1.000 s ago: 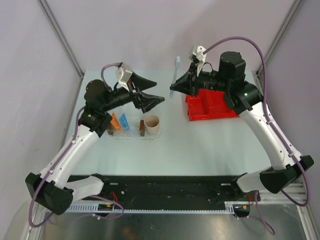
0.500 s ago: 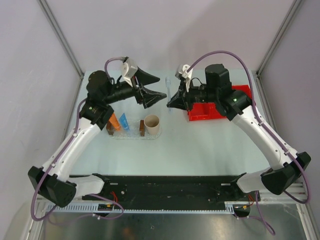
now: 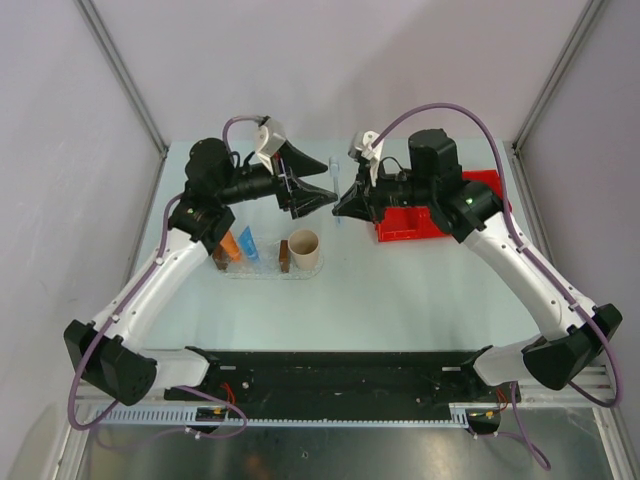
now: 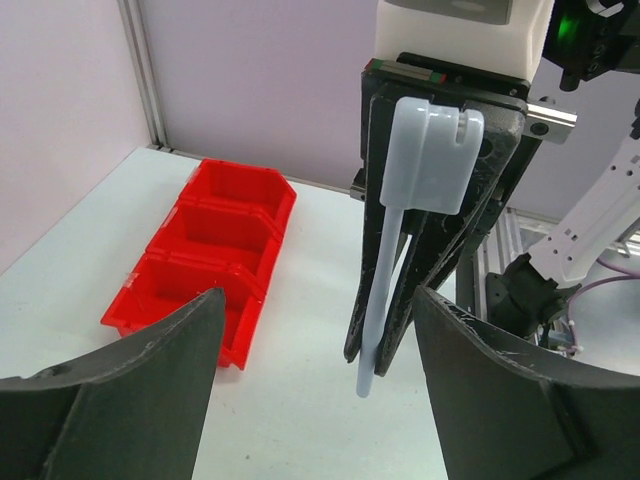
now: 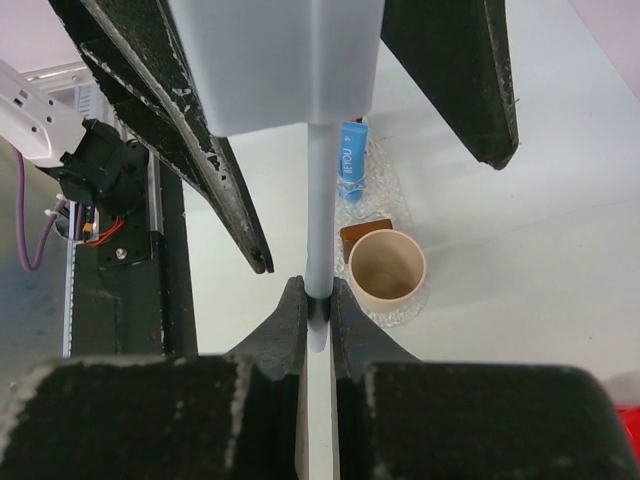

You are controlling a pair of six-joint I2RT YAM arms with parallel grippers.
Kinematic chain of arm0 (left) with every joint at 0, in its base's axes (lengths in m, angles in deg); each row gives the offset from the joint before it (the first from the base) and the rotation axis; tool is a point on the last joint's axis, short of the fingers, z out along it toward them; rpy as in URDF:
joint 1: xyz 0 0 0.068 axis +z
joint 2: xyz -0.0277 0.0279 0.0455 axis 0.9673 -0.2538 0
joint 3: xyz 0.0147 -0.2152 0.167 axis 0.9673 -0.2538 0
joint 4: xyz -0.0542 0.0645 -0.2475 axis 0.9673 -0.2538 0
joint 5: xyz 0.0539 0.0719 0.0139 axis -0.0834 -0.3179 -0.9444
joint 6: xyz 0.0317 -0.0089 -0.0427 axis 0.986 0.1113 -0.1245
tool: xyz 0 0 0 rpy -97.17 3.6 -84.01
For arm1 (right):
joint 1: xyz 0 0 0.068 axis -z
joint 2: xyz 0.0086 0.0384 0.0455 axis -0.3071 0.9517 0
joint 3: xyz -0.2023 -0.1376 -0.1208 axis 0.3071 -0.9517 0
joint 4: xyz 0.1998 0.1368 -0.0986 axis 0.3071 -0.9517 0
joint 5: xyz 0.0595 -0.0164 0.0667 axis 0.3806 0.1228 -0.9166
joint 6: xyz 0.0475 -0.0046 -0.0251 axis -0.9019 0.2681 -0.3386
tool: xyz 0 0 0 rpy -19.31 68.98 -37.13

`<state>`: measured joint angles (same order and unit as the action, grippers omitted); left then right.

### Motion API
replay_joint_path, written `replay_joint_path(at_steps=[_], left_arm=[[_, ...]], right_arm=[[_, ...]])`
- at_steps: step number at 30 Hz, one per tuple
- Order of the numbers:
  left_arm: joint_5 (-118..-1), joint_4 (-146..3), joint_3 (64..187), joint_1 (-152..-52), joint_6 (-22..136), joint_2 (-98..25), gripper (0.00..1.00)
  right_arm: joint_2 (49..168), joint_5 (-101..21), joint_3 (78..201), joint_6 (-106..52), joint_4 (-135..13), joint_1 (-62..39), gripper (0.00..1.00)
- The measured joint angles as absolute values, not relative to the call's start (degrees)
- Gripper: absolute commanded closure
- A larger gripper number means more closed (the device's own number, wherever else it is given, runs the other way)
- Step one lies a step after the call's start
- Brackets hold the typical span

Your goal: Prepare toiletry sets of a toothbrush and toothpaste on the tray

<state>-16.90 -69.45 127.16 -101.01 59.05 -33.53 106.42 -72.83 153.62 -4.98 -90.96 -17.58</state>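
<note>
My right gripper [image 3: 339, 204] is shut on the lower end of the pale blue toothbrush [image 3: 337, 178] and holds it in the air; the grip shows in the right wrist view [image 5: 318, 290]. My left gripper [image 3: 328, 181] is open, with its jaws on either side of the toothbrush [image 4: 383, 285], not touching it. The clear tray [image 3: 262, 274] lies below, at left of centre. It carries the orange toothpaste tube [image 3: 231, 244], the blue toothpaste tube [image 3: 248, 243] and a beige cup [image 3: 304, 248]. The cup [image 5: 386, 268] and the blue tube [image 5: 350, 160] also show in the right wrist view.
A red divided bin [image 3: 432, 216] stands at the back right, under my right arm; it also shows in the left wrist view [image 4: 205, 250]. Brown blocks [image 3: 284, 256] stand on the tray beside the cup. Grey walls close the table's back and sides.
My right gripper has carried the toothbrush left and lower, away from the bin. My left gripper has moved slightly right toward it, and its open jaws now flank the toothbrush.
</note>
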Motion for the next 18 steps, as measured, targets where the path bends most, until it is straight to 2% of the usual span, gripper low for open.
replay_joint_path(at_steps=[11,18], left_arm=[[-15.83,-67.79,127.51,-101.32,57.3,-34.16,0.28],[-14.89,-66.94,127.8,-101.69,56.36,-34.38,0.42]], right_arm=[[106.42,-72.66,153.62,-4.83,-90.96,-18.08,1.0],[106.44,-72.51,153.62,-4.54,-90.99,-18.54,1.0]])
